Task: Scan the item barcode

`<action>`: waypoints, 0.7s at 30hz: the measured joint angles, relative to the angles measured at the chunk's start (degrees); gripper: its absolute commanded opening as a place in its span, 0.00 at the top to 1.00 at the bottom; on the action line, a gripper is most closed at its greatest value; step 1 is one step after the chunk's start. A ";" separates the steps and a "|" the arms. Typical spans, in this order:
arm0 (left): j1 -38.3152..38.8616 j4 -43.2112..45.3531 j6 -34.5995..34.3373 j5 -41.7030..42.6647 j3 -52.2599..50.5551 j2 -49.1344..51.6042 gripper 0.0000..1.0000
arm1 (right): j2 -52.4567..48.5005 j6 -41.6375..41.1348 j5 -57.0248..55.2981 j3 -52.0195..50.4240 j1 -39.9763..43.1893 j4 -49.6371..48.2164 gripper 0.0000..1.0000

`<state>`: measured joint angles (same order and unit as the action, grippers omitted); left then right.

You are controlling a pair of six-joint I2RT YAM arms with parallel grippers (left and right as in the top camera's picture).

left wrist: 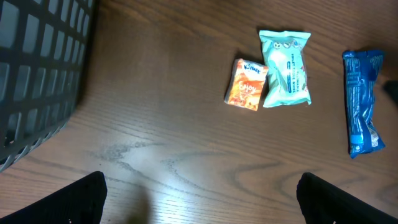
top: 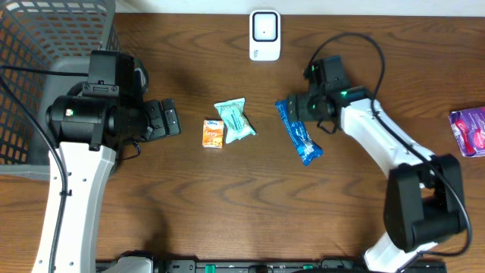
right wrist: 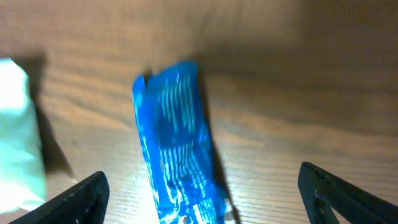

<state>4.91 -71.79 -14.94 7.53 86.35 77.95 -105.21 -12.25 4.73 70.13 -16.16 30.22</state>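
The blue packet (top: 298,133) lies flat on the tabletop a little right of its middle, slanting with its upper end toward the far edge. The right gripper (top: 288,107) hangs over that upper end with its jaws spread wide and nothing clasped. The overhead view alone leaves this doubtful, as the arm covers the fingers. The right wrist view settles it: the two dark fingers (right wrist: 81,199) stand at the bottom corners, well apart. The packet rests on the wood between them, touching neither.

The left gripper (top: 171,118) is over the left half of the tabletop, pointing toward the middle, also wide open and empty (its wrist view shows bare wood between the fingertips).

Near the middle of the tabletop, a teal packet (top: 233,120) and a small orange packet (top: 214,133) lie side by side, touching or nearly so. The left wrist view shows print on both, too small to read.

Only the overhead view takes in the white scanner (top: 264,35) at the middle of the far edge, well apart from the blue packet. It also shows a purple packet (top: 470,130) at the right edge. A grey basket (top: 45,45) fills the far left corner, and its mesh wall shows again in the left wrist view.
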 measured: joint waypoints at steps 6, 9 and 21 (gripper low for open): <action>0.02 0.00 0.00 0.00 0.00 0.00 0.02 | -4.74 1.27 2.25 -2.49 0.09 -0.52 0.13; 0.00 -0.02 0.00 0.00 0.00 0.00 0.02 | -5.16 2.12 4.87 -2.47 0.11 -2.43 0.14; 0.00 -0.02 0.00 0.00 0.00 0.00 0.02 | -8.13 4.39 12.52 -1.62 0.17 -6.69 0.84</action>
<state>4.91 -71.81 -14.94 7.53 86.35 77.95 -113.34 -7.86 17.26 68.51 -15.99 23.53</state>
